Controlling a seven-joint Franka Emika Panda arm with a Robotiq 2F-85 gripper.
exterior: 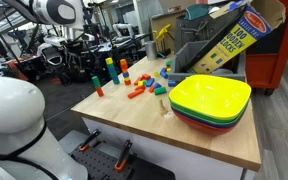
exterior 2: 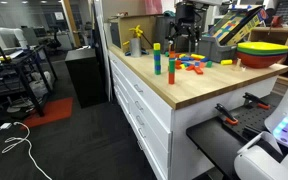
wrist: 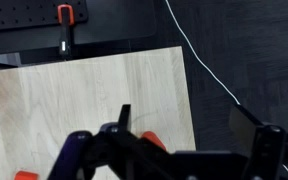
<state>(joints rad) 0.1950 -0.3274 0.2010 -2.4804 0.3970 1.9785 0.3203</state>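
Observation:
My gripper [wrist: 184, 125] is open and empty, its two dark fingers spread over the table's far edge, half above the wood and half above the dark floor. In an exterior view it [exterior 2: 187, 30] hangs above the far end of the wooden table [exterior 2: 199, 88]. An orange block [wrist: 152, 140] lies on the wood just beside one finger. Several coloured blocks [exterior: 136, 88] are scattered on the table in both exterior views, with small upright stacks [exterior: 110, 70] [exterior 2: 171, 68] among them.
Stacked bowls, yellow on top [exterior: 209, 100] [exterior 2: 262, 50], stand on the table. A tilted cardboard toy box [exterior: 239, 30] sits behind them. A red-handled clamp [wrist: 65, 25] and a white cable [wrist: 199, 55] are beyond the table edge. Drawers [exterior 2: 134, 95] front the bench.

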